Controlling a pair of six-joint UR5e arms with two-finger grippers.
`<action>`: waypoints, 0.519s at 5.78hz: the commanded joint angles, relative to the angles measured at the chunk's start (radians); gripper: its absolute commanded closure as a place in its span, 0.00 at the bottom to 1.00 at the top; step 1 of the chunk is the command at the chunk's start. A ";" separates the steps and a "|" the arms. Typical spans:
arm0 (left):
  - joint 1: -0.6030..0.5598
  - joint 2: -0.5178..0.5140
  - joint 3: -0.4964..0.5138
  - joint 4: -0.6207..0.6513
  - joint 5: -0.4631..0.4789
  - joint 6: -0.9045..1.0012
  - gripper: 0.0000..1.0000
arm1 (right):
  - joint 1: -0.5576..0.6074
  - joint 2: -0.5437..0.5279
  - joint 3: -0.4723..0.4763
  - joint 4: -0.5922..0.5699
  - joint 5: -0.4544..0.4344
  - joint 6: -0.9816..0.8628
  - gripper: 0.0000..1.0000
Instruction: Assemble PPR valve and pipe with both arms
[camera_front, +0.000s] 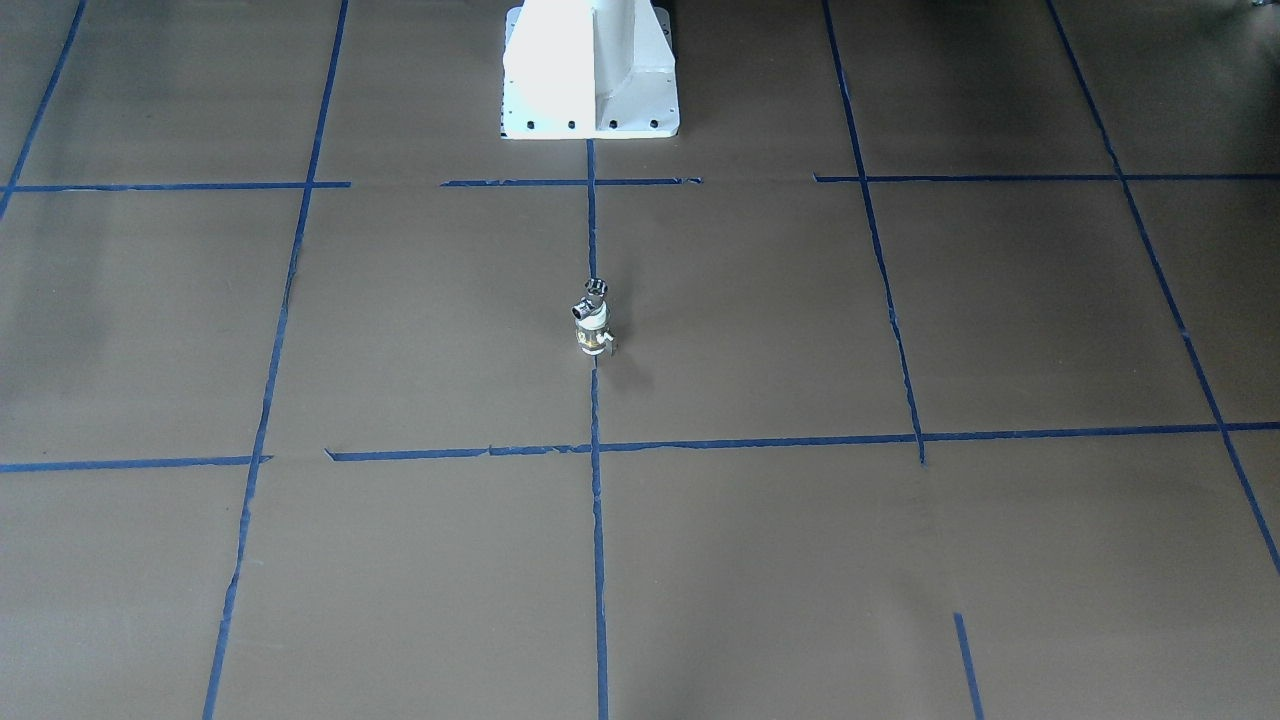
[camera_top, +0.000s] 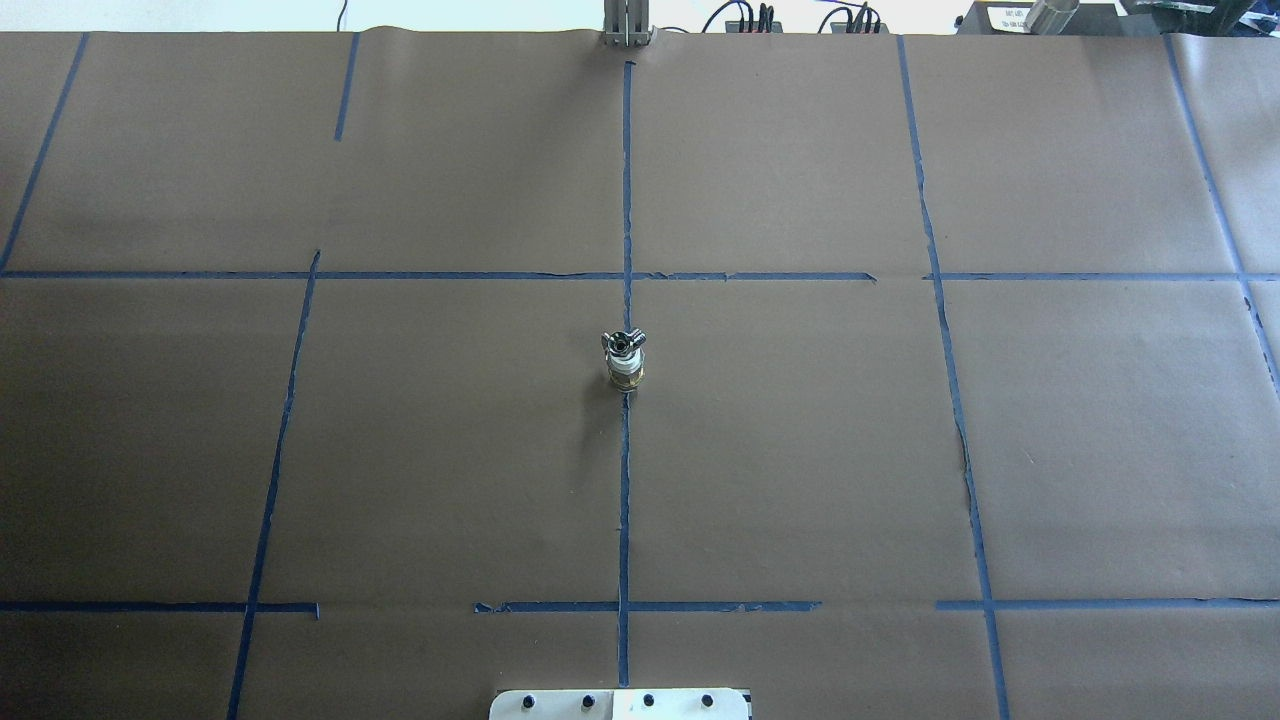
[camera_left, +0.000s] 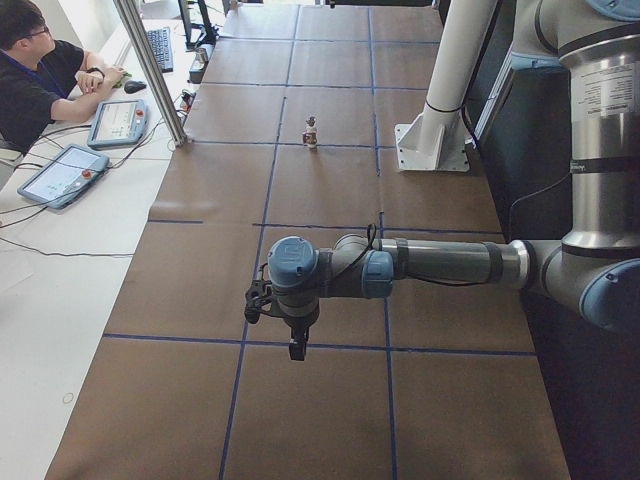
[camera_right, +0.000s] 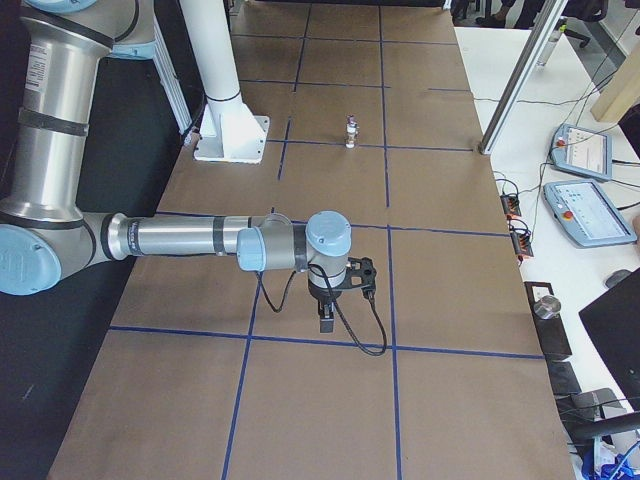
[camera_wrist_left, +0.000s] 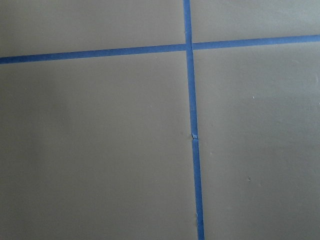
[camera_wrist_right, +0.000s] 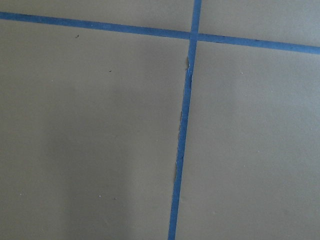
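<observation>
The PPR valve (camera_front: 592, 337), with white ends and a brass middle, stands upright at the table's centre on the blue tape line. The chrome pipe fitting (camera_front: 590, 299) sits on top of it, joined to it. Both show in the overhead view as the valve (camera_top: 626, 373) and the pipe (camera_top: 624, 343). No gripper is near them. The left gripper (camera_left: 297, 346) hangs over the table far from the parts and shows only in the exterior left view. The right gripper (camera_right: 327, 322) shows only in the exterior right view. I cannot tell whether either is open or shut. Both wrist views show only paper and tape.
The table is covered in brown paper with a blue tape grid (camera_top: 625, 480). The white pedestal base (camera_front: 590, 75) stands at the robot's side of the table. A seated operator (camera_left: 35, 70) and tablets (camera_left: 62, 172) are beyond the far edge.
</observation>
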 joint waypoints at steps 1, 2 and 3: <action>-0.001 0.000 -0.001 0.001 -0.002 0.000 0.00 | -0.002 0.002 -0.001 0.000 0.002 0.004 0.00; -0.001 0.007 -0.001 -0.001 -0.003 0.000 0.00 | -0.002 0.002 -0.001 0.000 0.003 0.004 0.00; -0.001 0.007 -0.001 -0.001 -0.003 0.000 0.00 | -0.002 0.004 -0.001 0.000 0.003 0.004 0.00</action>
